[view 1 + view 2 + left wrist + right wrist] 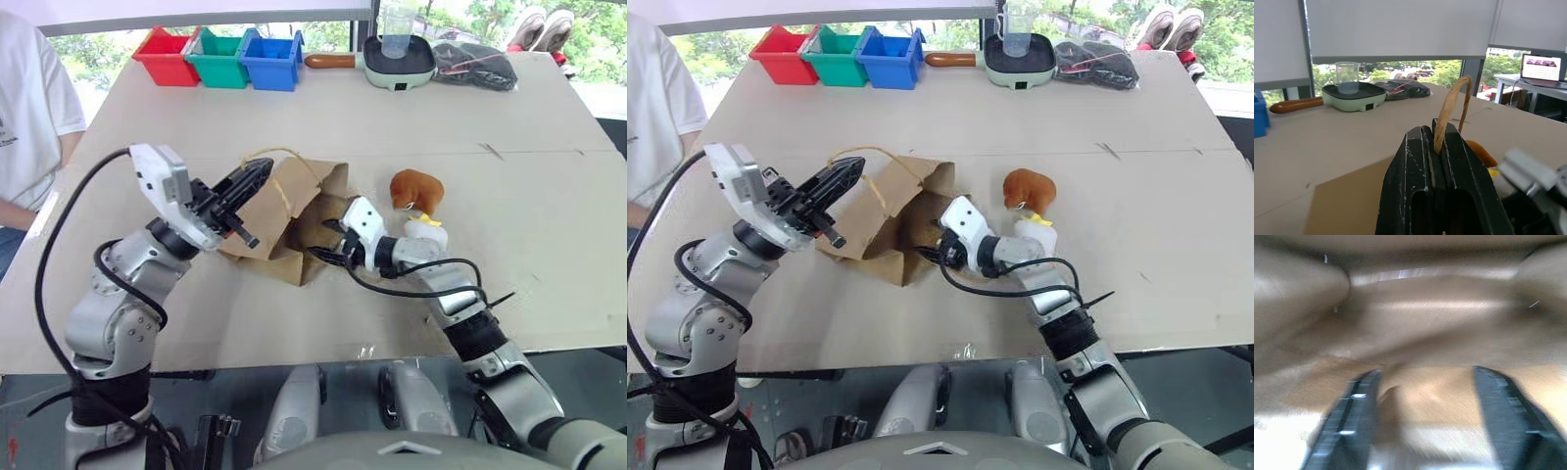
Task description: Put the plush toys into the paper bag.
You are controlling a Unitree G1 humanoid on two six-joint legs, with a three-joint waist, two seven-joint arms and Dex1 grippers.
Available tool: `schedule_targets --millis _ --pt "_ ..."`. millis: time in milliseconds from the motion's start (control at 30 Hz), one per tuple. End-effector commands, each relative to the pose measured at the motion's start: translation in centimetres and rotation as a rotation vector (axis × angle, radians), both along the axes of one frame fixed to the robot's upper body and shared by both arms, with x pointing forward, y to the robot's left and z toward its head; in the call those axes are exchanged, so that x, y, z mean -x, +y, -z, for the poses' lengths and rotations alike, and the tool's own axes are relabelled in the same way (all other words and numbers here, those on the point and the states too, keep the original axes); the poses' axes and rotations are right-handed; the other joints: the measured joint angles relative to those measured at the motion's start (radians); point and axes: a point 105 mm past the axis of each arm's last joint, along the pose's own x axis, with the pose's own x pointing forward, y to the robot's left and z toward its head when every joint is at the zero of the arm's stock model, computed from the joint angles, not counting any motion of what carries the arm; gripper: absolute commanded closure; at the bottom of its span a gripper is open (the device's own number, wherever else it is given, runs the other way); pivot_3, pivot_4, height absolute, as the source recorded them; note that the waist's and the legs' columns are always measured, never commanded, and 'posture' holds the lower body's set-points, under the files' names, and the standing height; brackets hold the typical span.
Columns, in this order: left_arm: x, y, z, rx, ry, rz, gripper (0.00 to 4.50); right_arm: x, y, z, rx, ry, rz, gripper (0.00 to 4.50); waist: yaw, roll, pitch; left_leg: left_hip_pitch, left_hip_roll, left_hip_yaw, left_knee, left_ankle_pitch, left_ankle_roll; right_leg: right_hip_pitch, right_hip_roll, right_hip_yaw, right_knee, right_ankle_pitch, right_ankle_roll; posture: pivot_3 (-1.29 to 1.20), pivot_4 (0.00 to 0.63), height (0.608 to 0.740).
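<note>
The brown paper bag lies on its side on the cardboard-covered table, its mouth facing my right arm. My left gripper is shut on one of the bag's twisted loop handles and holds it up above the bag. At the bag's mouth, my right gripper is open, fingers spread with nothing between them; the right wrist view looks into the brown interior. A fuzzy orange-brown plush toy sits on the table just behind my right wrist, outside the bag.
Red, green and blue bins stand at the far left edge. A green pan with a clear cup and a black bundle are at the back. A person in a white shirt stands at left.
</note>
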Motion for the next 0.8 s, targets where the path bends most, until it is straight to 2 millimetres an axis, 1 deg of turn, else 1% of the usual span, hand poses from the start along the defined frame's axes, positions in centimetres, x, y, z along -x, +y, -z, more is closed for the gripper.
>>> schedule_targets --millis 33,133,200,233,400,500,533,567,600,633,667,700,733,800 --pt "0.0 -0.5 -0.9 0.014 -0.054 0.021 4.50 0.9 -1.7 -3.4 -0.049 -0.074 0.037 0.09 0.000 0.000 0.000 0.000 0.000 0.000 -0.001 0.000 0.000 0.000 0.000 0.000 0.000 0.000 0.000 0.00 0.150 0.740" --pt "-0.3 -0.7 -0.8 0.026 -0.051 0.030 4.50 1.1 -3.7 -4.8 -0.056 -0.104 0.125 0.09 0.000 0.000 0.000 -0.001 0.000 0.000 -0.001 0.000 0.000 -0.001 0.000 0.000 -0.001 0.000 0.000 0.00 0.150 0.740" --pt "-0.7 -1.0 -0.9 0.037 -0.052 0.043 4.50 1.5 -6.2 -5.4 -0.043 -0.111 0.211 0.09 0.000 0.000 0.000 -0.001 0.000 0.000 -0.001 0.000 0.000 -0.001 0.000 0.000 -0.001 0.000 0.000 0.00 0.150 0.740" --pt "-0.9 -1.1 -0.9 0.042 -0.052 0.049 4.50 1.9 -7.4 -5.4 -0.020 -0.112 0.248 0.09 0.006 0.000 0.000 -0.001 0.000 0.000 -0.001 0.000 0.000 -0.001 0.000 0.000 -0.002 0.000 0.000 0.00 0.150 0.740" --pt "-1.6 -1.3 -0.9 0.051 -0.055 0.060 4.50 3.1 -11.8 -4.2 0.076 -0.049 0.441 0.09 0.017 0.000 0.000 -0.003 -0.001 0.001 -0.003 0.000 0.000 0.000 -0.002 -0.001 -0.007 0.000 0.001 0.00 0.150 0.740" --pt "-1.8 -1.4 -0.9 0.054 -0.057 0.064 4.50 3.7 -13.2 -3.3 0.116 0.001 0.508 0.09 0.015 0.000 0.001 -0.003 0.000 0.001 -0.003 0.000 0.000 0.000 -0.001 -0.001 -0.008 0.000 0.001 0.00 0.150 0.740" --pt "-1.9 -1.5 -0.9 0.055 -0.058 0.067 4.50 3.8 -13.7 -2.8 0.132 0.025 0.533 0.09 0.016 0.000 0.001 -0.003 0.000 0.001 -0.003 0.000 0.000 0.000 -0.001 -0.001 -0.007 0.000 0.001 0.00 0.150 0.740" --pt "-2.0 -1.7 -1.0 0.058 -0.059 0.075 4.50 4.0 -14.3 -1.3 0.179 0.078 0.556 0.09 0.017 0.000 0.001 -0.003 0.000 0.001 -0.003 0.000 0.000 0.000 -0.001 -0.001 -0.007 0.000 0.001 0.00 0.150 0.740" --pt "-2.1 -2.0 -1.0 0.060 -0.060 0.084 4.50 4.0 -14.7 0.1 0.203 0.125 0.584 0.46 0.018 -0.001 0.001 -0.003 0.000 0.001 -0.003 0.000 0.000 0.000 -0.001 -0.001 -0.008 0.000 0.001 0.00 0.150 0.740" --pt "-2.1 -2.2 -1.1 0.062 -0.061 0.092 4.50 4.1 -15.0 1.1 0.211 0.164 0.600 0.62 0.018 -0.001 0.001 -0.003 0.000 0.001 -0.003 0.000 0.000 0.000 -0.001 -0.001 -0.008 0.000 0.001 0.00 0.150 0.740" --pt "-2.2 -2.3 -1.1 0.063 -0.062 0.099 4.50 4.0 -15.0 1.6 0.222 0.176 0.602 1.01 0.019 -0.001 0.001 -0.003 0.000 0.001 -0.003 0.000 0.000 0.000 -0.001 -0.001 -0.008 0.000 0.001 0.00 0.150 0.740" --pt "-2.2 -2.3 -1.2 0.063 -0.062 0.102 4.50 4.0 -14.9 1.8 0.224 0.177 0.601 1.56 0.018 -0.001 0.001 -0.003 -0.001 0.001 -0.003 0.000 0.000 0.000 -0.001 -0.001 -0.009 0.000 0.001 0.00 0.150 0.740" --pt "-2.2 -2.4 -1.2 0.062 -0.063 0.104 4.50 3.9 -14.9 1.9 0.234 0.169 0.600 1.90 0.017 -0.001 0.001 -0.003 -0.001 0.002 -0.003 0.000 0.000 0.000 -0.001 0.000 -0.009 0.000 0.001 0.00 0.150 0.740" --pt "-2.3 -2.4 -1.4 0.061 -0.065 0.108 4.50 3.9 -14.9 2.0 0.250 0.147 0.599 2.98 0.016 -0.001 0.000 -0.002 0.000 0.002 -0.003 0.000 0.000 0.000 -0.001 0.000 -0.009 0.000 0.001 0.00 0.150 0.740"
